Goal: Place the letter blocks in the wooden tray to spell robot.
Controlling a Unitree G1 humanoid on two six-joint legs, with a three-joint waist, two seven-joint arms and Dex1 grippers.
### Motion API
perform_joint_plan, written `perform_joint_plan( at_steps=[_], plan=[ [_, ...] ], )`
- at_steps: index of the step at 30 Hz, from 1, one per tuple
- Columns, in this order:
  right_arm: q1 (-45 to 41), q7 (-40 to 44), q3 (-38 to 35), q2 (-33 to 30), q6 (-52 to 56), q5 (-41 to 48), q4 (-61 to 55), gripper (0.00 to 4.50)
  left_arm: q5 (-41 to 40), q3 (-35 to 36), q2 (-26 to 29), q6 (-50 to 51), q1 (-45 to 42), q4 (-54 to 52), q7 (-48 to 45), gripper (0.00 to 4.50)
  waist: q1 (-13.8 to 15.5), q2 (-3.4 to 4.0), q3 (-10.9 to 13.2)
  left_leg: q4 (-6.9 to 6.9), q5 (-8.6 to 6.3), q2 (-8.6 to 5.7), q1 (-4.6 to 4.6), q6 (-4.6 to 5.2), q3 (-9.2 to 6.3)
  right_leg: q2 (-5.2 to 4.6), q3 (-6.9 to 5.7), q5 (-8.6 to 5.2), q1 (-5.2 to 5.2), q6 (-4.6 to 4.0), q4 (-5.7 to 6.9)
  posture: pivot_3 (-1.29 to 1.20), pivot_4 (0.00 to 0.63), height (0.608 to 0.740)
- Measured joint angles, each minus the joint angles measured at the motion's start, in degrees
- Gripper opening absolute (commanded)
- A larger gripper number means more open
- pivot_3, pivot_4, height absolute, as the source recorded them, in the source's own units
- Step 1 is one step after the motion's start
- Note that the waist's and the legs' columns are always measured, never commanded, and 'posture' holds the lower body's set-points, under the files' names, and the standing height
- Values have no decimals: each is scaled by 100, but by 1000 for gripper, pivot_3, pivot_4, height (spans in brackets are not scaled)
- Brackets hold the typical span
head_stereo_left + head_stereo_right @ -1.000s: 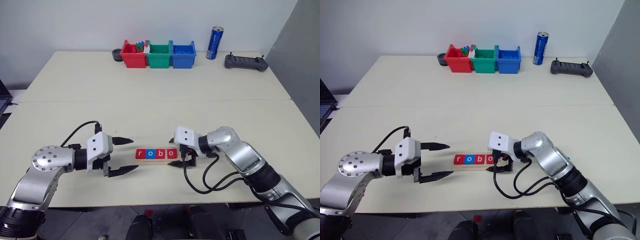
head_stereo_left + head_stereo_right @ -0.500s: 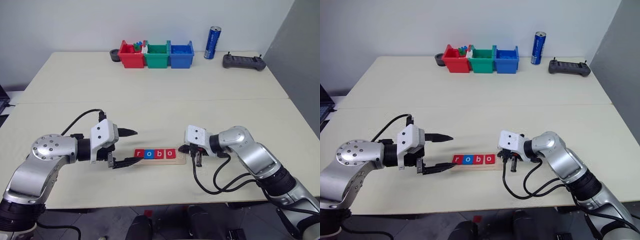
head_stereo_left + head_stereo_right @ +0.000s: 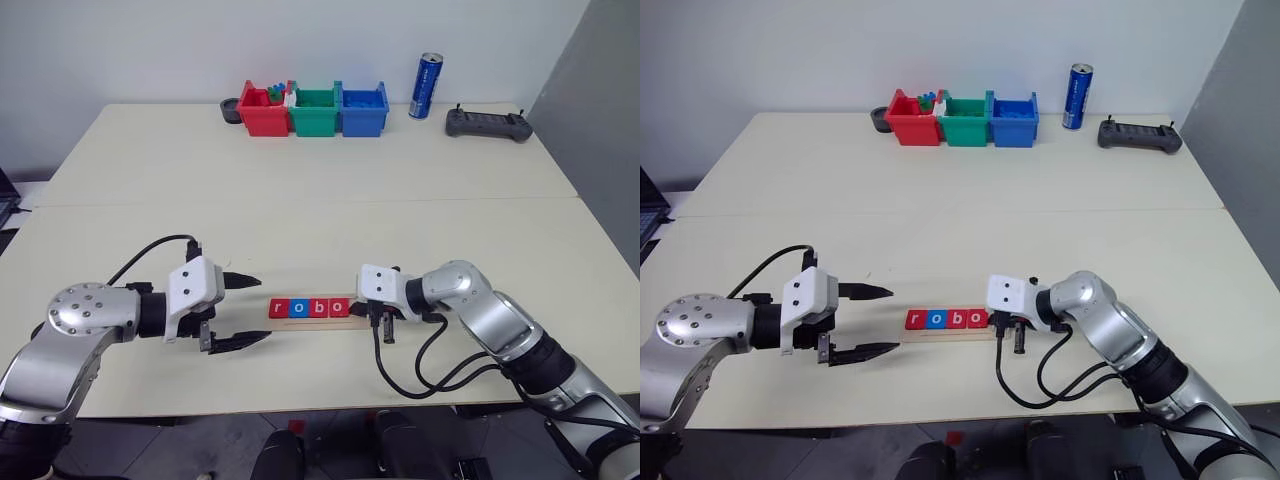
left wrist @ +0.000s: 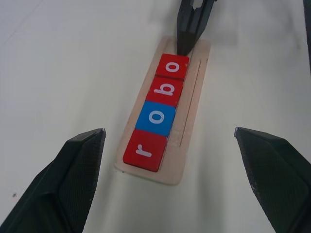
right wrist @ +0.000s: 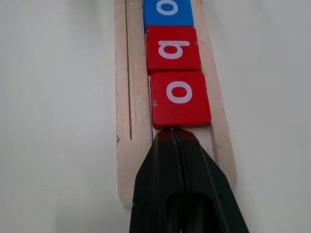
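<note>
Closed right end effector (image 5: 171,133) touches last tile (image 5: 180,98), hiding tray (image 5: 127,145) end.

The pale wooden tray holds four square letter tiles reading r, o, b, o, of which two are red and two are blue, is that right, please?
Not quite: the pale wooden tray does hold four square letter tiles reading r, o, b, o, but three are red and only the second is blue. The left wrist view shows this plainly.
</note>
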Motion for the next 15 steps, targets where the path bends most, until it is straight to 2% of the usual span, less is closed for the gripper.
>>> perform_joint_plan(
  at_steps=[10,13,15],
  plan=[
    [-19,3,9,147,-51,-11,39,41,152,50,-131,-1052,325,810,-238,4500,15,0,0,1,0,-2,-4,0,-1,-2,-2,0,0,0,-2,0,150,740],
    [-17,26,-181,-69,14,70,-70,621,135,51,-194,-1187,321,926,-281,4500,21,1,1,2,0,-3,-6,0,-1,-4,-2,0,0,0,-2,0,150,740],
    [6,-3,-529,-230,166,179,-338,1246,114,47,-263,-1259,304,1048,-348,4500,21,1,1,1,0,-3,-5,0,-2,-4,-3,0,0,0,-2,0,150,740]
  ],
)
